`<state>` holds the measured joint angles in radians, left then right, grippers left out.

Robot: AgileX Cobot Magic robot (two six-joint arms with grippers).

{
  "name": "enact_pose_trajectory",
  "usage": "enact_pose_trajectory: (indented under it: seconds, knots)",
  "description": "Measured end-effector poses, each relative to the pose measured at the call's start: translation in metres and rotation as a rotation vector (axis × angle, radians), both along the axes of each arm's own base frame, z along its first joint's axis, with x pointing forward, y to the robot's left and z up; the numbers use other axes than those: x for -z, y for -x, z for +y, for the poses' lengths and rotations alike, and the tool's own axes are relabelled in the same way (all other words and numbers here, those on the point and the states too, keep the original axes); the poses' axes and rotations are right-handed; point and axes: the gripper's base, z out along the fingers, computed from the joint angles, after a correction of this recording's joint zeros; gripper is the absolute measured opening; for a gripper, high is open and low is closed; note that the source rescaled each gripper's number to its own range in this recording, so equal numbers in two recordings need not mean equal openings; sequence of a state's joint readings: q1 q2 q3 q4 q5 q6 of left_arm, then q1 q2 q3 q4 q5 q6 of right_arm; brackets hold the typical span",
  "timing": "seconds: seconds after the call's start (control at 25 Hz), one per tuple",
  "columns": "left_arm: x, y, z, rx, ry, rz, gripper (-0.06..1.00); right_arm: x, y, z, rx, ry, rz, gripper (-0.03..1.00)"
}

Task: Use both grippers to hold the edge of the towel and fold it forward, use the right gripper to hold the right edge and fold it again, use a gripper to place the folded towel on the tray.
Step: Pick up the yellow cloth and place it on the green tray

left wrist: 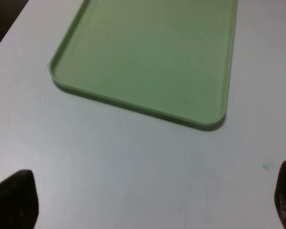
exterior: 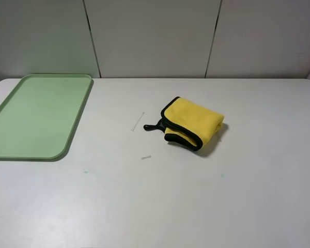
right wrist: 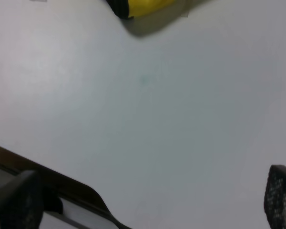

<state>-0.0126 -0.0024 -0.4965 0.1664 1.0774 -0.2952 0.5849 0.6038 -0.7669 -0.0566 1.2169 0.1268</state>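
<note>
**High view.** The tray (exterior: 39, 116) lies flat at the left of the worktop (exterior: 196, 206), its far end near the back edge. The towel (exterior: 192, 123) lies in a folded bundle right of centre, well apart from the tray. Its yellow side faces up, and the black trim shows along its left and near sides. Its loop (exterior: 151, 126) sticks out to the left, flat on the worktop. Neither of my arms appears in this view.

**Left wrist view.** My left fingers (left wrist: 14, 200) stand wide apart, one tip at each lower corner of the picture. Only bare worktop lies between them, and they grip nothing. The tray (left wrist: 148, 57) lies ahead of them, with a rounded corner nearest. The fingers are clear of its rim.

**Right wrist view.** My right fingers (right wrist: 281, 195) are also spread wide and grip nothing. Bare worktop lies between them. One corner of the towel (right wrist: 138, 7) shows at the far edge of the picture, well apart from the tips.
</note>
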Motion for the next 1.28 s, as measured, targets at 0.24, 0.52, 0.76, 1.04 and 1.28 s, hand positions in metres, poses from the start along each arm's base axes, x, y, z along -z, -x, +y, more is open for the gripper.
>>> enact_pose_trajectory:
  seconds: [0.24, 0.52, 0.76, 1.04, 1.28]
  knots:
    - [0.0, 0.0, 0.0, 0.0, 0.0, 0.0, 1.0, 0.022, 0.038, -0.024, 0.003, -0.081, -0.097, 1.0]
    - [0.0, 0.0, 0.0, 0.0, 0.0, 0.0, 1.0, 0.043, 0.061, -0.041, 0.138, -0.113, -0.216, 1.0]
    - [0.0, 0.0, 0.0, 0.0, 0.0, 0.0, 1.0, 0.041, 0.077, -0.048, 0.282, -0.154, -0.466, 1.0]
    - [0.0, 0.0, 0.0, 0.0, 0.0, 0.0, 1.0, 0.046, 0.072, -0.045, 0.393, -0.128, -0.5, 1.0]
    - [0.0, 0.0, 0.0, 0.0, 0.0, 0.0, 1.0, 0.047, 0.071, -0.045, 0.431, -0.122, -0.51, 1.0]
